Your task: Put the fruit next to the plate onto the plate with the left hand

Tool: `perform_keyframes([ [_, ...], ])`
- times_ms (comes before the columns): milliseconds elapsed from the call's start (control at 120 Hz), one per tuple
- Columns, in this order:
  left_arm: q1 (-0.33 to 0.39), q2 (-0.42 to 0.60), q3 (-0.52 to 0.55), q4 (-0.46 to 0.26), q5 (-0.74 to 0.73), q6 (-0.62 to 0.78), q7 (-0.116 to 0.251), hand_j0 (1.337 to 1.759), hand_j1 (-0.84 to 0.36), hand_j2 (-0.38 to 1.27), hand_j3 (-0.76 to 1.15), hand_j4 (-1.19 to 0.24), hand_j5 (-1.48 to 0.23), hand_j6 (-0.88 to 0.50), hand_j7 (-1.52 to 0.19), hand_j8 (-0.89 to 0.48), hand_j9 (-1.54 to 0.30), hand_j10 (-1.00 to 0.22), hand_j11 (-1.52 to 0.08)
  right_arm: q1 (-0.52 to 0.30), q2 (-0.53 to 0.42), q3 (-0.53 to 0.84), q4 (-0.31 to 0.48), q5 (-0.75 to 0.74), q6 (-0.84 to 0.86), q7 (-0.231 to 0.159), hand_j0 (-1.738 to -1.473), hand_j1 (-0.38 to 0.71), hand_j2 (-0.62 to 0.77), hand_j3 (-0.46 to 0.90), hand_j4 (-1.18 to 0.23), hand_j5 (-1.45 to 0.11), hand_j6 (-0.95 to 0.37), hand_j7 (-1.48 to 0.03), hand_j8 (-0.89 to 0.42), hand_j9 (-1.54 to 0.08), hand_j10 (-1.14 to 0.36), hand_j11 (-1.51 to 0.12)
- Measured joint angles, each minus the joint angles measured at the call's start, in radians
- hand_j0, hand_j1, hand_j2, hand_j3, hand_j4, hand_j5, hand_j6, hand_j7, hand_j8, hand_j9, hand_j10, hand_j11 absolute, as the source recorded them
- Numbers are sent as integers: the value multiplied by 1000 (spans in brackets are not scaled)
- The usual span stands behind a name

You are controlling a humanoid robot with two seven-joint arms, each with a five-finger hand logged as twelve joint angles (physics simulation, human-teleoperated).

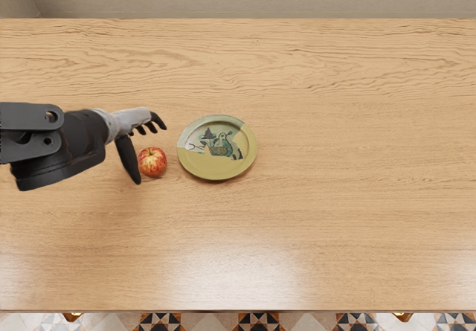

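The dark fingers [151, 126] of the left hand [128, 132] are spread and hold nothing. The thumb [131, 161] hangs down just beside the left flank of the apple [152, 161], though whether it touches cannot be told. The apple sits on the counter [312, 234] just left of the plate [195, 169], near its rim but apart from it. It is round, red with a yellow blush, and smooth-skinned. It is likely firm and fairly light, but glossy enough to slip or roll, so a grasp across its widest part, thumb opposing fingers, seems best. The plate is a shallow olive-yellow disc with a painted bird, probably glazed and hard. The counter is pale wood with flowing grain.
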Motion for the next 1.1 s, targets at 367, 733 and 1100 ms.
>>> perform_keyframes([
  [367, 8, -54, 73, 2, -2, 122, 0, 1658, 51, 52, 0, -251, -324, -252, -324, -251, -324, -251, -324, 0, 0, 0, 0, 0, 0, 0, -1658, -305, -7, 0, -37, -48, -37, -47, -37, -48, -37, -48],
  [733, 12, -112, 106, 35, -12, 154, 0, 1658, 49, 52, 0, -253, -327, -253, -327, -253, -327, -253, -327, 0, 0, 0, 0, 0, 0, 0, -1658, -305, -7, 0, -37, -47, -37, -47, -37, -47, -37, -47],
  [1100, 43, -158, 137, 92, -16, 186, 0, 1658, 49, 52, 0, -253, -327, -253, -327, -253, -327, -253, -327, 0, 0, 0, 0, 0, 0, 0, -1658, -305, -7, 0, -37, -47, -37, -47, -37, -47, -37, -47],
])
